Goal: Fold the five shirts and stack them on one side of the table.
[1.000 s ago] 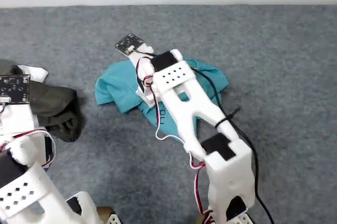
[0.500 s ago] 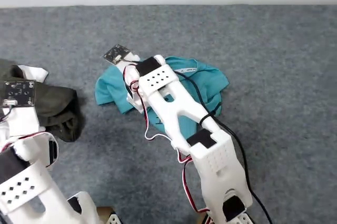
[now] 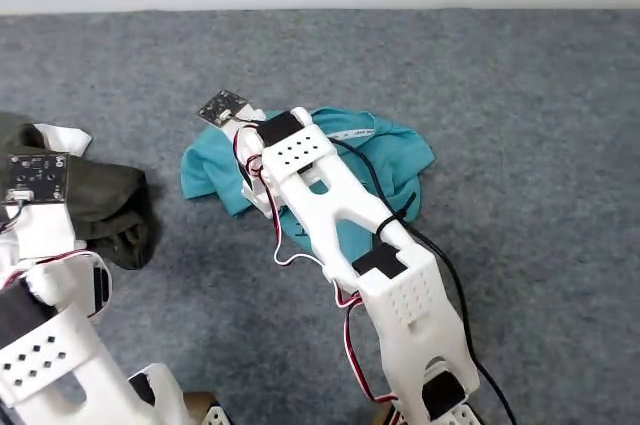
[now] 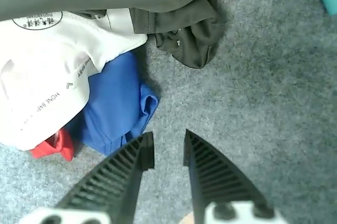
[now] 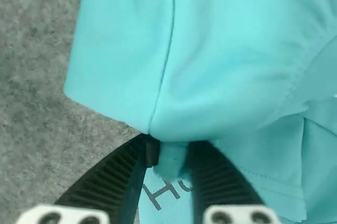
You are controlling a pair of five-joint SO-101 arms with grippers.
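High view: teal shirt [image 3: 400, 155] lies crumpled mid-table [image 3: 540, 95], apart from the dark pile [image 3: 100, 195] at the left edge. Left wrist view: left tool [image 4: 163, 150] narrowly parted, empty (beside the pile). Right wrist view: right tool [image 5: 169, 155] pinches the shirt's edge, which is best drawn out flat before folding.

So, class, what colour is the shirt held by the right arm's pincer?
Teal. The shirt shows best in the right wrist view, gripped by the right pincer.
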